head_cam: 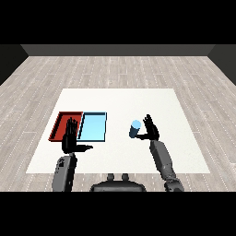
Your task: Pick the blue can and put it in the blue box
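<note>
The broad white square tabletop (138, 99) carries everything, set on a pale wood-plank floor (115, 69) that runs off beyond it. Two shallow rectangular trays lie side by side and touching, out ahead of the left hand: the red tray (60, 123), partly hidden behind that hand's fingers, and the light blue tray (93, 126) just to the inner side of it. The blue one is the goal, and it lies well apart from the right hand, across the middle of the tabletop, so the carry will run toward the robot's left.

The left hand (70, 137) stands upright with fingers straight and thumb stuck out sideways, holding nothing; it seems parked, out of the work. The right hand (150, 130) is spread wide, fingers up and thumb reaching inward, palm turned toward the small blue cylindrical can (135, 129), which stands upright on the tabletop just beside the thumb. Whether thumb and can touch I cannot tell. The fingers are not curled round it, so the grasp looks not yet made; the open pose suits closing about the can's side next
</note>
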